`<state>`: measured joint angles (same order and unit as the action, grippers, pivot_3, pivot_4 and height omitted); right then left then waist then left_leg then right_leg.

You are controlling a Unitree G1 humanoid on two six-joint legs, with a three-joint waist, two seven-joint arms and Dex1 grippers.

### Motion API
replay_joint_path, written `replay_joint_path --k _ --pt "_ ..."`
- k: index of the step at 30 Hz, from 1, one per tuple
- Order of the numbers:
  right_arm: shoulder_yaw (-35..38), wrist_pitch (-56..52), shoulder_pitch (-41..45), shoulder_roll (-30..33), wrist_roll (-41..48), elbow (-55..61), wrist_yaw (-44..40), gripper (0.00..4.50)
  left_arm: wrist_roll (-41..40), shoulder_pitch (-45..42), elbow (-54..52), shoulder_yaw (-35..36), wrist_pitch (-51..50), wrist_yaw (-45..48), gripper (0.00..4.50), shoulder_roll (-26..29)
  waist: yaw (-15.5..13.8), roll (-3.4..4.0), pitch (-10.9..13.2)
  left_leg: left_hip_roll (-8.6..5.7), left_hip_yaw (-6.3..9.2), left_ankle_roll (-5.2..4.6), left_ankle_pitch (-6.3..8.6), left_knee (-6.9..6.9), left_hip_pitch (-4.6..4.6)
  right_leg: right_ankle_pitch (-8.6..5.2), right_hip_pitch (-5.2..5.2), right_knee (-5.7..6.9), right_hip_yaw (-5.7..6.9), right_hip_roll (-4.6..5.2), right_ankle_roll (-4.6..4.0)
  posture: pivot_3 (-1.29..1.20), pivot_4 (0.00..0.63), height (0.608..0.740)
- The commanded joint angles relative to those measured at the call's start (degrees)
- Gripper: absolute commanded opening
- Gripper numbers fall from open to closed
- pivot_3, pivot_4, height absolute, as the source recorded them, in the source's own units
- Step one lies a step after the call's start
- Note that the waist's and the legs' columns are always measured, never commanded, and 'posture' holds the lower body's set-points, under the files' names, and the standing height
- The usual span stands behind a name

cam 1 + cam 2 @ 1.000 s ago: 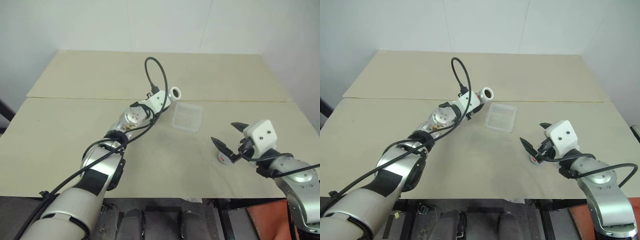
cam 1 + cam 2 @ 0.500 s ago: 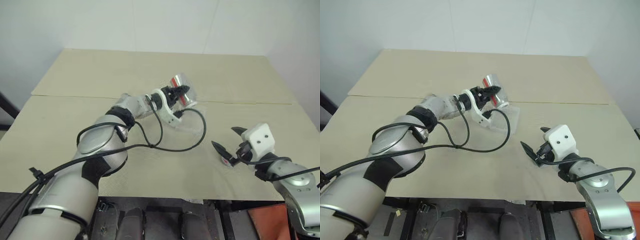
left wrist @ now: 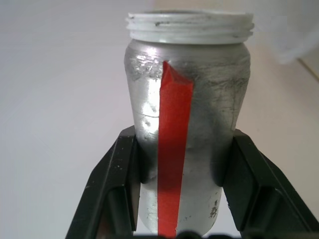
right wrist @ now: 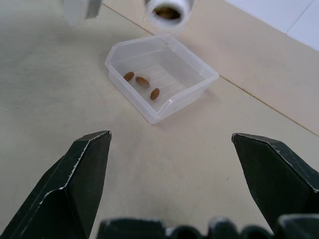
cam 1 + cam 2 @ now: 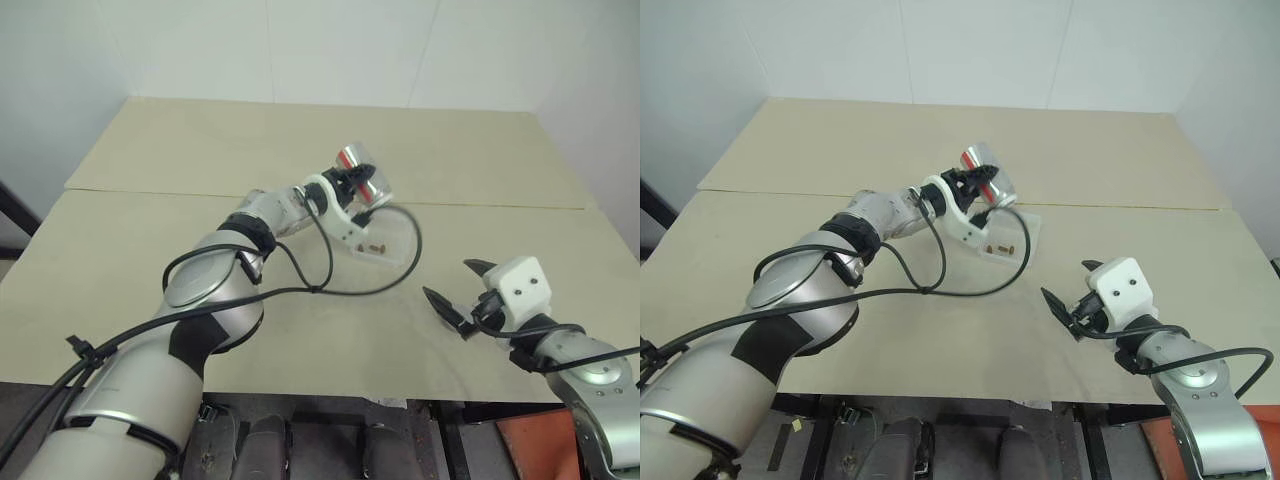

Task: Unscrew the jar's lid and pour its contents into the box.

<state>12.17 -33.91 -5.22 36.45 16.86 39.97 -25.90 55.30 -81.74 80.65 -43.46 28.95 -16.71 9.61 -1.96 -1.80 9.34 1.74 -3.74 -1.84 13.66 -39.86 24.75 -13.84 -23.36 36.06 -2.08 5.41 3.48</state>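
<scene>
Since a second ago the left gripper [image 5: 357, 186] – clamped on the jar [image 3: 185, 119] – tipped it above the box [image 4: 192, 82] at frame centre; contents [image 4: 142, 81] landed, so pouring looks done. Right gripper [image 4: 172, 179] gapes empty.

A beige table [image 5: 180, 230], seamed across its width, stands against plain white walls [image 5: 300, 45].

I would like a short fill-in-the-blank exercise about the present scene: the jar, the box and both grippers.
1. The left gripper holds the silvery jar with a red stripe, whose lid is ____.
2. ____ small brown bits lie in the clear plastic square box.
3. The right gripper has its black fingers ____.
4. The box rests on the beige ____.

Missing words: off; Three; open; table
</scene>
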Motion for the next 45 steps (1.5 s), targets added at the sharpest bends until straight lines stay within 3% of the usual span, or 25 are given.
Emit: replay_joint_path --k 1,4,7,11,14,16,21,24,29,34,39,45 --pt "1.66 0.56 0.83 0.49 -0.30 1.15 0.08 4.48 -17.34 2.77 -0.99 15.37 0.87 15.30 1.92 -1.11 0.15 0.00 0.00 0.02 0.00 0.00 0.00 -0.01 0.00 0.00 0.00 0.02 0.01 0.00 0.00 0.00 0.150 0.740" --pt "1.20 1.22 1.26 1.01 -0.84 0.09 -0.50 4.48 -36.45 5.87 -2.54 33.47 -4.35 31.67 1.92 -2.36 0.73 0.00 0.00 0.02 0.00 0.00 -0.01 -0.04 0.00 0.00 0.00 0.05 0.02 0.00 -0.01 0.00 0.150 0.740" --pt "0.85 1.38 2.13 1.08 -0.94 -0.67 -0.85 4.48 -46.25 7.69 -4.47 43.01 -8.99 39.62 1.92 -2.28 1.40 0.01 0.00 0.02 0.01 0.00 -0.01 -0.06 0.00 0.01 0.01 0.06 0.02 0.00 -0.01 0.00 0.150 0.740" --pt "0.09 1.56 3.31 0.88 -1.37 -1.61 -1.19 4.48 -55.61 11.15 -8.94 51.09 -14.26 46.15 1.92 -1.01 1.56 0.03 -0.02 0.01 0.05 -0.01 0.00 -0.05 -0.04 0.01 0.05 0.08 0.01 -0.01 0.00 0.00 0.150 0.740" --pt "-0.34 1.64 3.81 0.72 -1.45 -1.99 -1.56 4.48 -64.13 18.45 -20.54 55.38 -20.81 54.60 1.92 -0.05 1.89 0.08 -0.05 0.02 0.07 -0.01 0.00 -0.04 -0.07 0.01 0.08 0.15 0.00 -0.01 0.00 0.00 0.150 0.740" --pt "-0.39 1.82 3.91 0.76 -1.32 -2.20 -1.98 4.48 -66.92 25.85 -32.57 55.23 -26.25 56.03 1.92 0.36 2.05 0.09 -0.05 0.05 0.11 0.00 -0.01 -0.04 -0.08 0.02 0.10 0.27 0.00 -0.02 -0.01 0.00 0.150 0.740" --pt "-1.33 2.85 4.88 0.58 -1.68 -4.00 -2.70 4.48 -69.95 45.75 -62.23 53.63 -38.07 48.46 1.92 -2.08 2.00 0.09 -0.05 0.06 0.39 -0.01 0.00 -0.07 -0.12 0.02 0.09 0.52 -0.10 -0.01 -0.01 0.00 0.150 0.740" --pt "-2.60 3.74 5.97 0.29 -2.03 -5.27 -3.20 4.48 -68.33 54.70 -70.28 50.58 -34.85 48.32 1.92 -3.00 1.56 0.09 -0.06 0.05 0.41 -0.01 0.00 -0.09 -0.28 0.02 0.21 0.58 -0.14 0.01 -0.01 0.00 0.150 0.740" --pt "-3.47 5.00 7.58 0.35 -2.69 -7.64 -3.85 4.48 -67.33 61.30 -72.96 48.37 -32.22 45.04 1.92 -5.37 1.27 0.10 -0.06 0.03 0.35 0.00 -0.01 -0.10 -0.61 0.05 0.51 0.23 -0.20 0.01 -0.04 0.00 0.150 0.740" --pt "-3.31 5.21 7.95 0.70 -2.77 -8.05 -4.23 4.48 -62.18 62.76 -69.11 45.28 -26.08 43.30 1.92 -3.83 1.42 0.11 -0.06 0.05 0.33 -0.01 0.00 -0.07 -1.09 0.05 1.00 0.15 -0.19 -0.03 -0.04 0.00 0.150 0.740" --pt "-3.45 5.02 7.40 0.86 -3.41 -7.25 -4.24 4.48 -62.45 62.86 -64.30 44.65 -22.72 44.46 1.92 -2.96 1.41 0.17 -0.12 0.06 0.34 -0.01 0.00 -0.05 -1.19 0.05 1.06 0.14 -0.21 -0.02 -0.04 0.00 0.150 0.740" --pt "-2.91 4.49 6.03 1.24 -3.37 -6.18 -4.52 4.50 -64.40 64.10 -64.89 44.14 -23.45 45.55 3.90 -2.87 1.50 0.25 -0.18 0.07 0.31 -0.01 0.00 0.01 -1.24 0.05 1.07 0.10 -0.25 -0.02 -0.04 0.00 0.150 0.740"
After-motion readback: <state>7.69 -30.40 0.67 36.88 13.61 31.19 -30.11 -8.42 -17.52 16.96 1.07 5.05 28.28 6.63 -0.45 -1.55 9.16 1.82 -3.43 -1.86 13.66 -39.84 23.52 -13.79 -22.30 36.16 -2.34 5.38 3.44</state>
